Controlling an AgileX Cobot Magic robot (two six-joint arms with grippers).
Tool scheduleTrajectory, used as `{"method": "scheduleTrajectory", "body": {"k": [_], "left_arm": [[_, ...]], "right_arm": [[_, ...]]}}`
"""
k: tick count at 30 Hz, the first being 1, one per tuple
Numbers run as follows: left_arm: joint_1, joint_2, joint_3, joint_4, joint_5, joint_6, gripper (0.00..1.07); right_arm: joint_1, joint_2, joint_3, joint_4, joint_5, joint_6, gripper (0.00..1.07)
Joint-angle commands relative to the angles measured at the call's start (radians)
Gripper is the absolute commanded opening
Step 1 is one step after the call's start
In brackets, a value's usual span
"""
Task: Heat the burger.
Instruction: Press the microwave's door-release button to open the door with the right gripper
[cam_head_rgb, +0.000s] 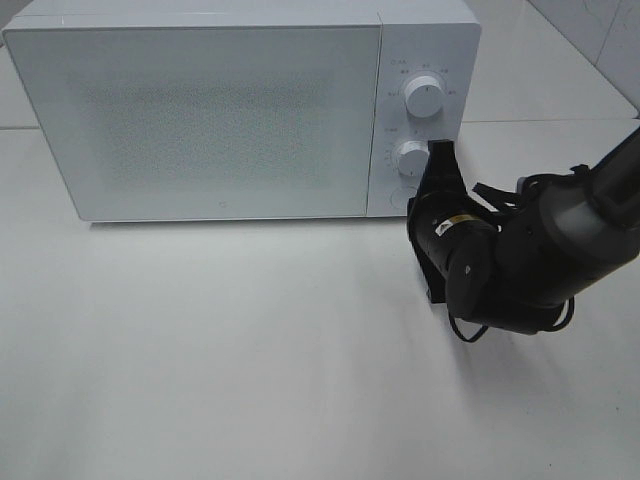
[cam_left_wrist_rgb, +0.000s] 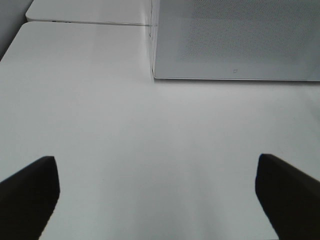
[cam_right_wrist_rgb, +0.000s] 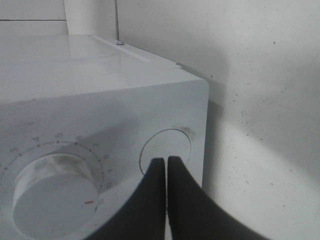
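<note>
White tabletop (cam_head_rgb: 200, 350) is lying under my left gripper (cam_left_wrist_rgb: 156, 165). I am holding its two dark fingers (cam_left_wrist_rgb: 30, 195) wide apart with nothing between them, hovering well back from the lower left front corner of the white microwave (cam_head_rgb: 220, 110). The microwave's speckled door (cam_head_rgb: 200, 120) is sitting shut. I cannot tell where the burger is, since no view is showing it. Right of the door, the control panel (cam_head_rgb: 445, 45) is carrying an upper knob (cam_head_rgb: 424, 98) and a lower knob (cam_head_rgb: 410, 160), with a round button (cam_right_wrist_rgb: 167, 142) beside the lower one. My right gripper (cam_right_wrist_rgb: 166, 161) is reaching in at that panel. I am pressing its fingers (cam_right_wrist_rgb: 150, 200) together on nothing, tips pointing at the button's rim, and I cannot tell whether they are touching it.
</note>
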Motion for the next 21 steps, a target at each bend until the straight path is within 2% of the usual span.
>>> {"method": "scheduleTrajectory", "body": {"k": [1,21], "left_arm": [[0.004,-0.019,0.005,-0.003,0.002,-0.006,1.02],[0.004,-0.019,0.005,-0.003,0.002,-0.006,1.02]], "right_arm": [[-0.004,0.008,-0.025,-0.003,0.015,0.01,0.0],[-0.016,0.086,-0.132,0.05,0.032,0.001,0.0]]}}
